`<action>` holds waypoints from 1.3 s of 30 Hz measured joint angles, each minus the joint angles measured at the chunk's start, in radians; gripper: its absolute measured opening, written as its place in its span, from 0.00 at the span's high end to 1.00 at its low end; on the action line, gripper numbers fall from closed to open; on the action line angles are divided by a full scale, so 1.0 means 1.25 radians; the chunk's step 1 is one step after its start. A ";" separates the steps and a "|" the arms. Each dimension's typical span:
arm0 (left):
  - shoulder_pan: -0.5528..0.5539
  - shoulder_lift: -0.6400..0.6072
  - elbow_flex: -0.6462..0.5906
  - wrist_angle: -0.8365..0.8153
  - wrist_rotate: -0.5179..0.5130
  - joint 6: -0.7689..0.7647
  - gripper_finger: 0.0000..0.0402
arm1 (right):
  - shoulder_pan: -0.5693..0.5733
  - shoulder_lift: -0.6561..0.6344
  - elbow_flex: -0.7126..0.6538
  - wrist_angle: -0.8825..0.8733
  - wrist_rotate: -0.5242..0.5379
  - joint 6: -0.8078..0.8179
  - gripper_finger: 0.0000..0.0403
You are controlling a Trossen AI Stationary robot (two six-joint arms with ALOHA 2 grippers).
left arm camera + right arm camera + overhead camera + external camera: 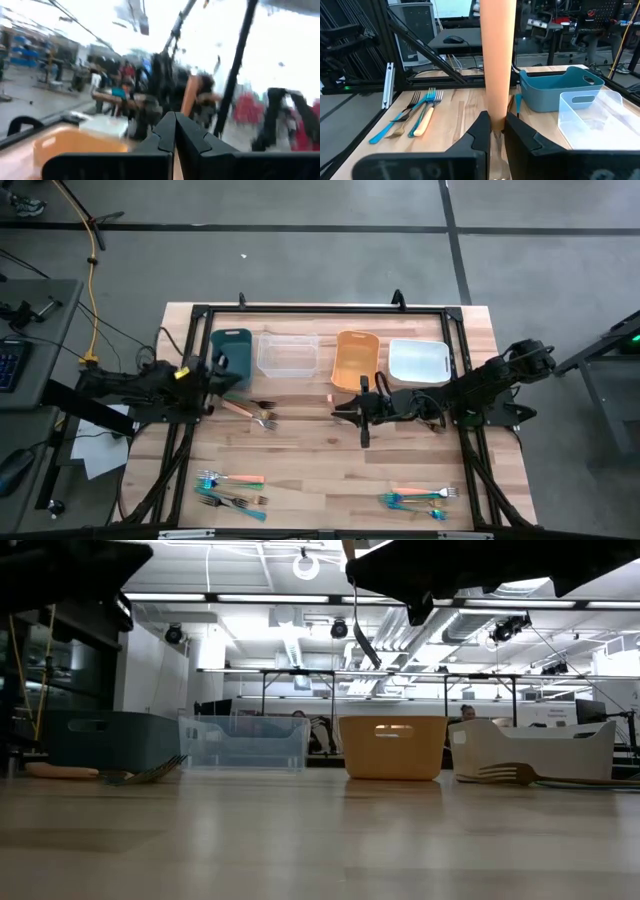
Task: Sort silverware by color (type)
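Observation:
My right gripper (338, 412) reaches to the table's middle, in front of the orange bin (356, 360), shut on a salmon-handled fork (497, 60). The low view shows the fork's dark metal end (362, 632) hanging under the arm. My left gripper (175, 131) is shut and empty, drawn back at the table's left edge (205, 376). More silverware lies flat on the table: three forks (252, 413) by the teal bin (231, 352), a pile (232, 488) at the near left and a pile (420, 498) at the near right. My right gripper pinches the fork between its two fingers at the lower end of the salmon handle (496, 116). The fingers (480, 131) come level from the table's right and lie across the fork. The fork stands about upright, handle up, lifted clear of the table.
Four bins stand in a row at the back: teal, clear (288, 355), orange and white (418, 362). A black frame (320, 310) runs around the table top. Bare wood lies between the two near piles.

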 joint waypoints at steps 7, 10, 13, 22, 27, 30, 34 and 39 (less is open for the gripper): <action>0.000 0.177 0.023 0.104 -0.019 0.021 0.95 | -0.029 0.000 0.000 0.011 -0.001 -0.002 0.94; 0.000 0.272 0.059 0.130 -0.024 0.060 0.89 | -0.044 0.000 0.000 0.017 -0.017 0.010 0.94; -0.002 0.354 0.106 0.130 -0.023 0.080 0.81 | -0.058 0.000 0.001 0.035 -0.044 0.024 0.94; -0.049 0.575 0.228 0.130 -0.005 0.113 0.58 | -0.071 0.000 0.001 0.056 -0.080 0.025 0.94; -0.064 0.721 0.266 0.262 -0.024 0.159 0.53 | -0.071 0.000 0.001 0.054 -0.074 0.025 0.94; -0.070 0.820 0.287 0.352 -0.024 0.184 0.52 | -0.071 0.000 0.001 0.054 -0.069 0.025 0.94; -0.073 0.949 0.319 0.447 -0.024 0.199 0.52 | -0.068 0.022 0.001 0.086 -0.067 0.036 0.94; -0.073 1.078 0.380 0.496 -0.024 0.200 0.52 | -0.068 0.106 0.034 0.100 -0.061 0.045 0.94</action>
